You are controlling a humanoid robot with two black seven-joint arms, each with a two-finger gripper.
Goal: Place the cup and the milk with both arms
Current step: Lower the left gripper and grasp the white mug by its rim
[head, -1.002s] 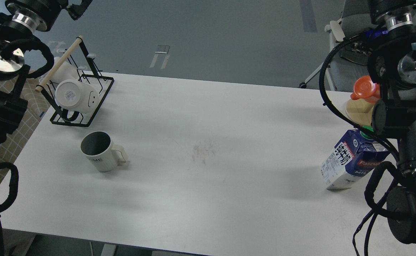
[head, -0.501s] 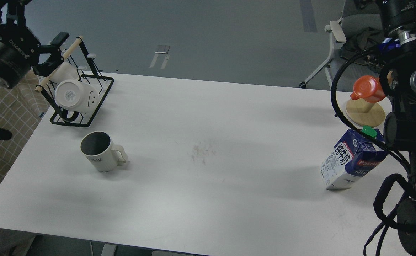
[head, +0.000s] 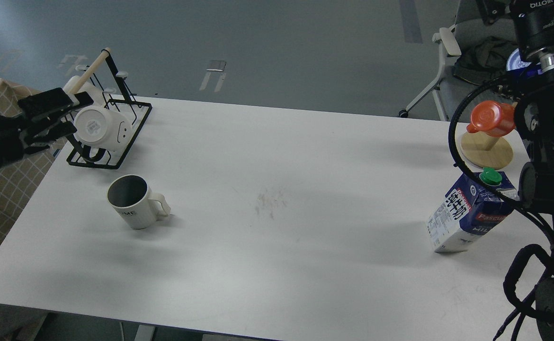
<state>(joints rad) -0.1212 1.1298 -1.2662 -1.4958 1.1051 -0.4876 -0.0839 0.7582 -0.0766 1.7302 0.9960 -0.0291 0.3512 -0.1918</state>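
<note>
The cup [head: 132, 201], white with a dark grey inside, stands upright on the left part of the white table [head: 277, 189], its handle to the right. The milk [head: 469, 213], a dark blue and white carton with a green cap, stands at the right edge. My left gripper [head: 75, 112] comes in from the left edge, open and empty, beside the mug rack and up-left of the cup. My right gripper's body [head: 537, 19] is at the top right, high behind the milk. Its fingers are cut off by the frame.
A black wire rack [head: 109, 137] with a wooden bar holds a white smiley mug [head: 99, 127] at the back left. An orange mug [head: 490, 118] sits on a round wooden stand [head: 487, 151] behind the milk. A chair [head: 447, 42] stands beyond the table.
My left arm has swung down and out, and its gripper now reaches in low beside the rack. My right arm has moved down and right, uncovering the milk. Cup and milk have not moved.
</note>
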